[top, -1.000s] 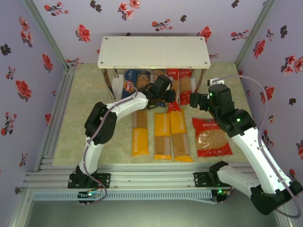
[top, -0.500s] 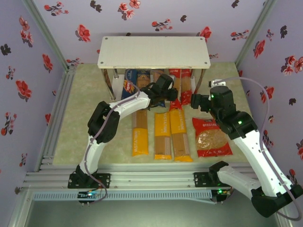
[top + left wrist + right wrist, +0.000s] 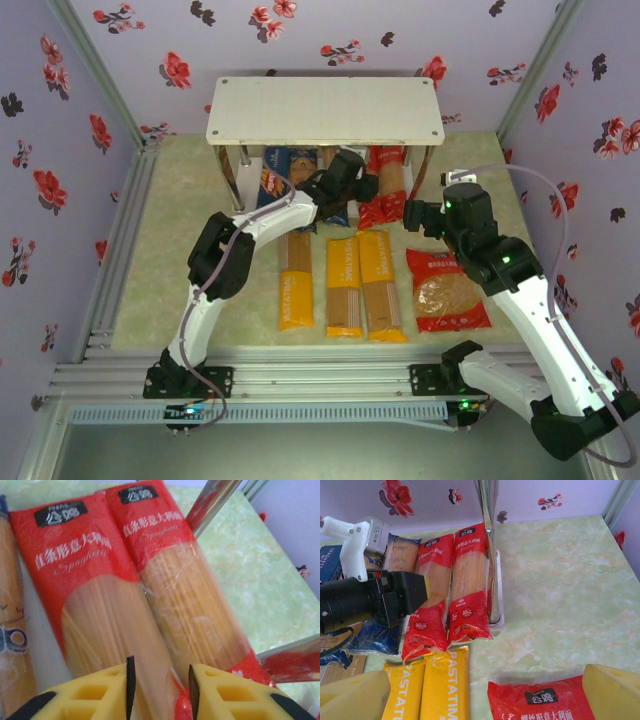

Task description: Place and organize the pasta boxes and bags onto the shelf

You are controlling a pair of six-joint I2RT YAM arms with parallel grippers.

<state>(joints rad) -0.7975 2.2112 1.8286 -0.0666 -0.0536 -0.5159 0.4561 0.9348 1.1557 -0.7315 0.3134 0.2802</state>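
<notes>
We judged the step in hand to be the release of a long red bag [image 3: 90, 605] onto the lower board of the shelf [image 3: 325, 110]. There it lay just beside a second red bag [image 3: 185, 595], with the blue boxes [image 3: 280, 170] further left under the same top board. The left gripper [image 3: 160, 672] sat low over the near end of these two bags, its fingers a little apart with a narrow gap between them; whether they touched the film we could not tell. To do this well, we would have widened the fingers fully before any retreat. We would then have drawn the arm straight back along the bag's length, low enough to clear the top board and away from the shiny metal leg [image 3: 215, 500] at the right. In the right wrist view both red ends hung past the board's front edge onto the counter [image 3: 170, 250], so a gentle push inward seemed worthwhile. The right gripper [image 3: 482, 680] hovered with fingers wide apart and empty above the wide red bag [image 3: 447, 290], and three yellow bags [image 3: 343, 285] lay on the counter, waiting.
</notes>
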